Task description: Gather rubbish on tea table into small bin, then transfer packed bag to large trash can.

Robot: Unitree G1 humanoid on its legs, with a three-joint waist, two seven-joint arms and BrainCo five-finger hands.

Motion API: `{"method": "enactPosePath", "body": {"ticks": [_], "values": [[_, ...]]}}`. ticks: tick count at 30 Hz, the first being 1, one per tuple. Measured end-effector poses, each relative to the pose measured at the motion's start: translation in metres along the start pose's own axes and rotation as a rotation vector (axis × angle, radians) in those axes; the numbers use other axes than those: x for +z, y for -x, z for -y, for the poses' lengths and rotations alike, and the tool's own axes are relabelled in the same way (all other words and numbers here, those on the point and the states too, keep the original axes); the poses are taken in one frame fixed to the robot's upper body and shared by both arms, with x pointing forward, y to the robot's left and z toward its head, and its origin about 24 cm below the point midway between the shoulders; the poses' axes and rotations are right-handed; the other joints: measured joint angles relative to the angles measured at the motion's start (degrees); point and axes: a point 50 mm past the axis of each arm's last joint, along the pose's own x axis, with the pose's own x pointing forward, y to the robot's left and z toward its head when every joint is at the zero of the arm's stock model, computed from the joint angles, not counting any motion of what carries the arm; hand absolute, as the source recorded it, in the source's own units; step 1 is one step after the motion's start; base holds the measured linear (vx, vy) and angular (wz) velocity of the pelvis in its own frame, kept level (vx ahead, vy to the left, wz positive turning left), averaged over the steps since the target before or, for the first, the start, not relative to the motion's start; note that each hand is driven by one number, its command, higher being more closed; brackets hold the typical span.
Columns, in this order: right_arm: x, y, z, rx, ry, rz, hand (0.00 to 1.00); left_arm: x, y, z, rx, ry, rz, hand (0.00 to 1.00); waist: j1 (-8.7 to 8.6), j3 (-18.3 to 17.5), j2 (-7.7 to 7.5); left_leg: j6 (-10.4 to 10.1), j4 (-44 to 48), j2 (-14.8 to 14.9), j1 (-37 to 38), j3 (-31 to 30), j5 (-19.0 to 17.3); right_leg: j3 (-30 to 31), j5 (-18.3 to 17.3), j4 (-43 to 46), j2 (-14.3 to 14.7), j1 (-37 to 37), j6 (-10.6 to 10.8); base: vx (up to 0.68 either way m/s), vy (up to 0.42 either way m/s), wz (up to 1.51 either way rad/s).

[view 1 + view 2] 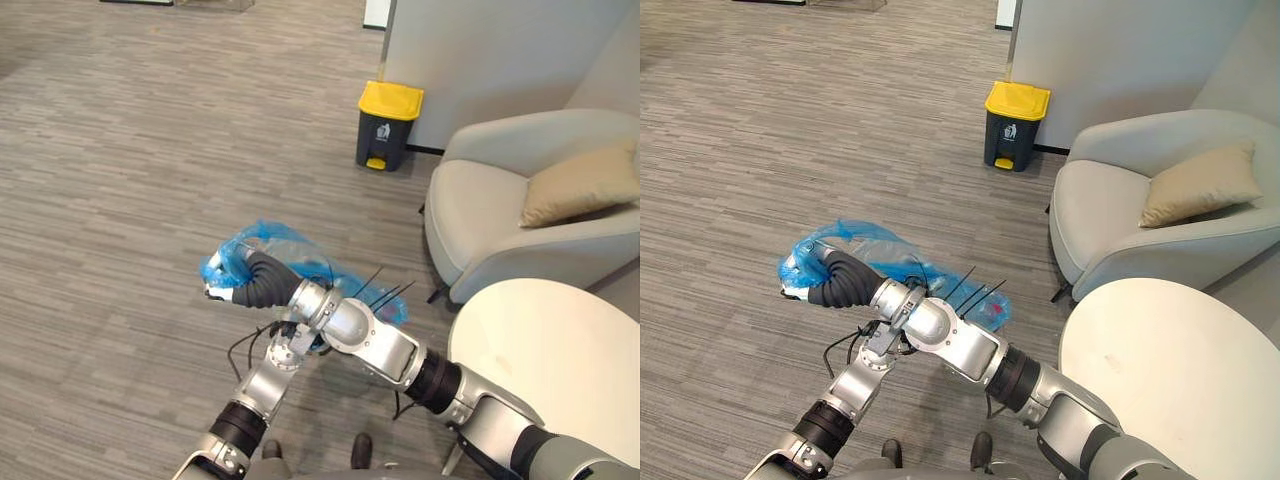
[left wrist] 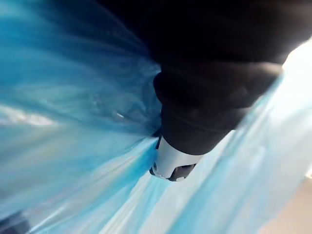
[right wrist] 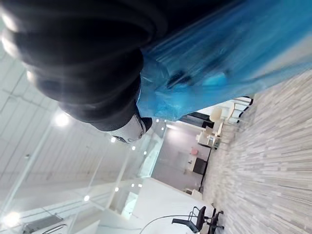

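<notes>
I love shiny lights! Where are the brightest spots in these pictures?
Right wrist view: round ceiling lights glare white. Left wrist view: a white glow washes out the corner past the blue bag. Left eye view: soft, even light on the floor, no glare.

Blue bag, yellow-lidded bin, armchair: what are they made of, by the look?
Blue bag: thin plastic film, glossy and partly see-through. It crumples and shows creased highlights.
Bin: likely moulded hard plastic, with a dark grey body, a yellow lid and smooth, fairly matt faces.
Armchair: seems upholstered in pale grey fabric or leatherette. It has soft rounded edges, but the surface texture is too small to tell.
</notes>
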Motion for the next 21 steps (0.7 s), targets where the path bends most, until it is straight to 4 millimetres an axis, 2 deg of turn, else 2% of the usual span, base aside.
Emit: {"method": "enactPosePath", "body": {"ticks": [4, 7, 8, 10, 11, 14, 15, 18, 21], "values": [[-0.007, 0.019, 0.011, -0.089, 0.001, -0.03, 0.0, -0.019, 0.015, -0.009, 0.029, 0.047, -0.096, 1.0, -1.09, 0.0, -0.02, 0.0, -0.3, 0.0, 0.7, 0.5, 0.0, 0.5, -0.1, -0.1, 0.0, 0.4, 0.1, 0.02, 0.028, -0.07], [-0.024, 0.056, 0.029, -0.176, 0.058, -0.132, 0.0, -0.038, 0.03, -0.024, 0.096, 0.083, -0.187, 1.0, -1.19, 0.0, -0.02, 0.0, -0.7, 0.0, 1.2, 1.1, -0.1, 1.0, -0.3, -0.1, -0.1, 0.4, 0.4, 0.01, 0.035, -0.08], [-0.031, 0.071, 0.035, -0.192, 0.088, -0.184, 0.0, -0.044, 0.035, -0.031, 0.118, 0.087, -0.212, 1.0, -1.19, 0.0, -0.02, 0.0, -1.0, 0.0, 1.3, 1.1, -0.1, 1.0, -0.4, -0.1, -0.1, 0.4, 0.5, 0.0, 0.0, 0.0], [-0.046, 0.118, 0.047, -0.235, 0.166, -0.344, 0.0, -0.059, 0.051, -0.05, 0.193, 0.092, -0.282, 1.0, -1.19, 0.0, -0.02, 0.0, -1.4, -0.1, 1.5, 1.2, -0.1, 1.1, -0.9, -0.1, -0.1, 0.4, 1.2, 0.0, 0.0, 0.0], [-0.049, 0.131, 0.05, -0.246, 0.182, -0.388, 0.0, -0.063, 0.056, -0.056, 0.212, 0.09, -0.3, 1.0, -1.17, 0.0, -0.01, 0.0, -1.4, -0.1, 1.5, 1.2, -0.1, 1.1, -0.9, -0.1, -0.2, 0.4, 1.2, 0.0, 0.0, 0.0], [-0.059, 0.198, 0.058, -0.279, 0.245, -0.622, 0.0, -0.08, 0.081, -0.088, 0.311, 0.064, -0.38, 1.0, -1.24, 0.0, 0.02, 0.2, -1.7, -0.1, 1.4, 1.2, -0.2, 1.1, -1.1, -0.1, -0.2, 0.4, 1.4, 0.0, 0.0, 0.0], [-0.061, 0.209, 0.057, -0.271, 0.244, -0.663, 0.0, -0.082, 0.084, -0.093, 0.325, 0.056, -0.391, 1.0, -1.38, 0.0, 0.03, 0.3, -1.9, -0.1, 1.4, 1.2, -0.2, 1.1, -1.2, -0.1, -0.2, 0.4, 1.4, 0.0, 0.0, 0.0], [-0.075, 0.261, 0.046, -0.232, 0.2, -0.876, 0.0, -0.088, 0.094, -0.11, 0.355, 0.018, -0.419, 1.0, -1.33, 0.0, 0.14, 0.2, -1.7, -0.6, 1.6, 0.9, -0.2, 0.6, -1.5, -0.1, -0.4, 0.6, 1.3, 0.02, 0.028, 0.07], [-0.09, 0.31, 0.02, -0.238, 0.091, -1.079, 0.0, -0.106, 0.113, -0.114, 0.344, 0.001, -0.518, 1.0, -1.51, -0.3, 1.38, 0.4, -1.3, -1.2, 1.6, 0.1, -0.4, -0.1, -1.6, 0.1, -1.1, 0.9, 1.4, 0.02, 0.034, 0.13]]}}
